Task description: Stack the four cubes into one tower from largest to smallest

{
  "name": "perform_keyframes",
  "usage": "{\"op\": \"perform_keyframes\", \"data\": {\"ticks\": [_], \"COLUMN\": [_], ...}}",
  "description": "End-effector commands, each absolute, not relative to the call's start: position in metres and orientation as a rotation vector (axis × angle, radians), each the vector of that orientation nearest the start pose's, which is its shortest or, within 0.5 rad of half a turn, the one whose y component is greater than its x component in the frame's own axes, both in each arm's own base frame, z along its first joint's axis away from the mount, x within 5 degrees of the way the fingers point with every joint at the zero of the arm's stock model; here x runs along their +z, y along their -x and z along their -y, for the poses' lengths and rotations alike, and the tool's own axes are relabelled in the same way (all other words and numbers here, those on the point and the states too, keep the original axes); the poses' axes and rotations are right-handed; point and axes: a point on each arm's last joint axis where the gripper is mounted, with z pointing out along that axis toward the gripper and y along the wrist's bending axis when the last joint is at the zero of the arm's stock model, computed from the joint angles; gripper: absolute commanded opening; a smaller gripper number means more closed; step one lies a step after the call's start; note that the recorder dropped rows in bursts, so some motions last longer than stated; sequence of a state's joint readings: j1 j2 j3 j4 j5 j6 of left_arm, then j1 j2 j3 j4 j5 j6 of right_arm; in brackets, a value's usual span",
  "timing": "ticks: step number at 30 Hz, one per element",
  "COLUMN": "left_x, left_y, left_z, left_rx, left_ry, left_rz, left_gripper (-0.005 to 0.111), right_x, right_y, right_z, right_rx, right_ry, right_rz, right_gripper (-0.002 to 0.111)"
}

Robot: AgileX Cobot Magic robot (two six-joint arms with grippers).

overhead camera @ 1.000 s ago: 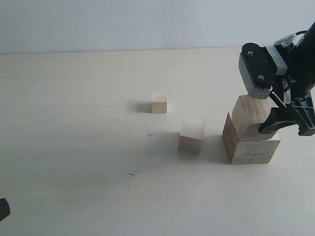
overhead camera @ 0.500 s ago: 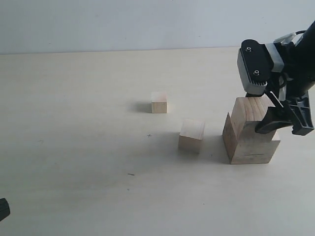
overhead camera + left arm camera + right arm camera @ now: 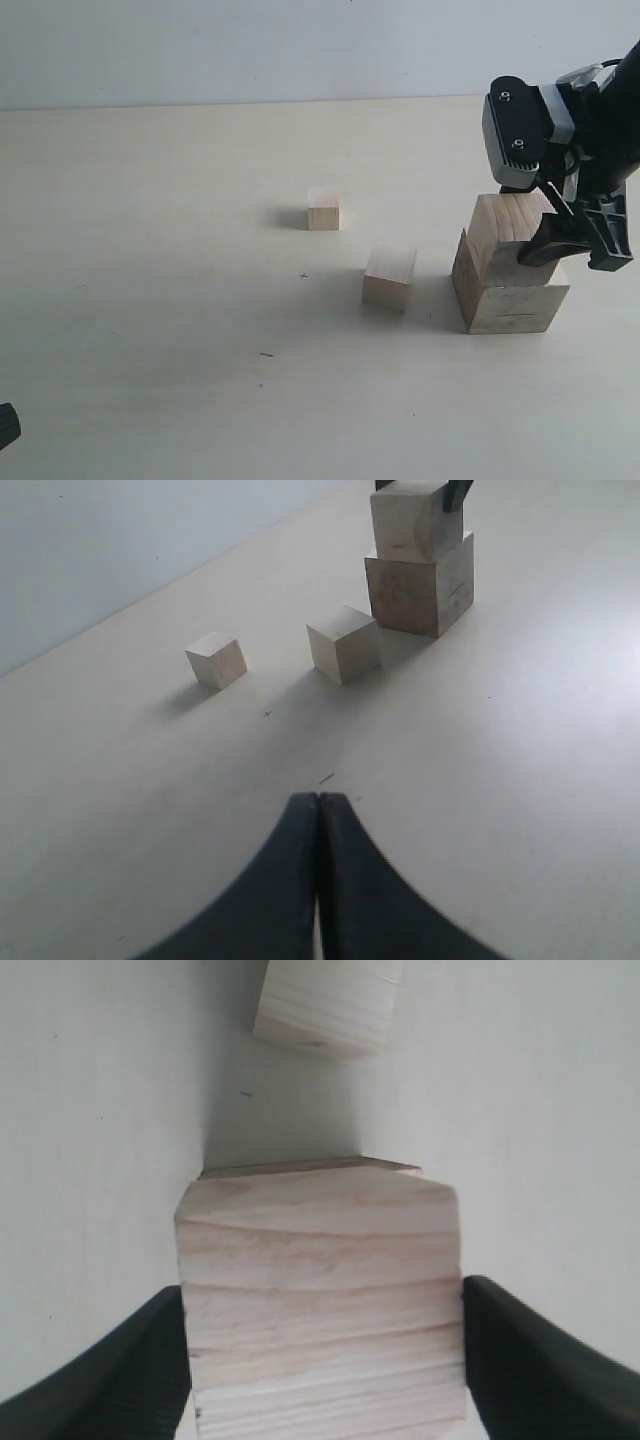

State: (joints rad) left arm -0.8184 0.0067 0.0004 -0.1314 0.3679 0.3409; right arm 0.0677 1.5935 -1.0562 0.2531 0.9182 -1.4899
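The largest cube (image 3: 510, 305) stands on the table at the right. The second-largest cube (image 3: 500, 235) rests on top of it, a little tilted, with my right gripper (image 3: 545, 240) opening around its sides. In the right wrist view this cube (image 3: 320, 1300) fills the space between the black fingers (image 3: 130, 1360), and the gripper's midpoint (image 3: 322, 1295) lies on it. A third, smaller cube (image 3: 390, 275) sits to the left of the stack. The smallest cube (image 3: 323, 208) is farther back and left. My left gripper (image 3: 320, 798) is shut and empty, above the table.
The pale tabletop (image 3: 150, 250) runs to a white wall at the back. A thin edge of the largest cube (image 3: 300, 1169) shows under the upper cube. A tip of the left arm (image 3: 6, 425) shows at the lower left corner.
The right gripper has shifted slightly left, and the upper cube has hardly moved on the largest cube. The two loose cubes and the left arm have not moved.
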Motion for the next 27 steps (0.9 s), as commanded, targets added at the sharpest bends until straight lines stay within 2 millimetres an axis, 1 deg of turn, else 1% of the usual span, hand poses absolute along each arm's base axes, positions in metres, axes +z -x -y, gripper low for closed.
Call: {"op": "perform_keyframes", "data": {"ticks": [1, 5, 10, 13, 17, 18, 20, 22, 27], "left_x": [0.181, 0.181, 0.181, 0.181, 0.181, 0.181, 0.181, 0.181, 0.181], "left_y": [-0.033, -0.033, -0.033, -0.033, -0.033, -0.033, -0.033, -0.033, -0.033], "left_z": [0.042, 0.042, 0.042, 0.042, 0.042, 0.042, 0.042, 0.042, 0.042], "left_rx": [-0.465, -0.465, -0.465, -0.465, -0.465, -0.465, -0.465, -0.465, -0.465], "left_ry": [-0.948, -0.948, -0.948, -0.948, -0.948, -0.948, -0.948, -0.948, -0.948], "left_rz": [-1.609, -1.609, -1.609, -1.609, -1.609, -1.609, -1.609, -1.609, -1.609], "left_gripper": [0.0, 0.0, 0.0, 0.0, 0.0, 0.0, 0.0, 0.0, 0.0], "right_x": [0.228, 0.228, 0.231, 0.239, 0.23, 0.231, 0.243, 0.25, 0.257], "right_y": [-0.299, -0.3, -0.299, -0.294, -0.278, -0.277, -0.273, -0.272, -0.272], "right_z": [-0.039, -0.038, -0.037, -0.036, -0.035, -0.035, -0.034, -0.034, -0.034], "right_rx": [0.025, 0.024, 0.007, -0.021, -0.013, -0.038, -0.065, -0.081, -0.098], "right_ry": [1.831, 1.794, 1.801, 1.796, 1.798, 1.769, 1.669, 1.578, 1.454], "right_rz": [-2.161, -2.189, -2.187, -2.168, -2.184, -2.177, -2.196, -2.213, -2.237], "right_gripper": [0.069, 0.069, 0.069, 0.069, 0.07, 0.072, 0.076, 0.078, 0.078]}}
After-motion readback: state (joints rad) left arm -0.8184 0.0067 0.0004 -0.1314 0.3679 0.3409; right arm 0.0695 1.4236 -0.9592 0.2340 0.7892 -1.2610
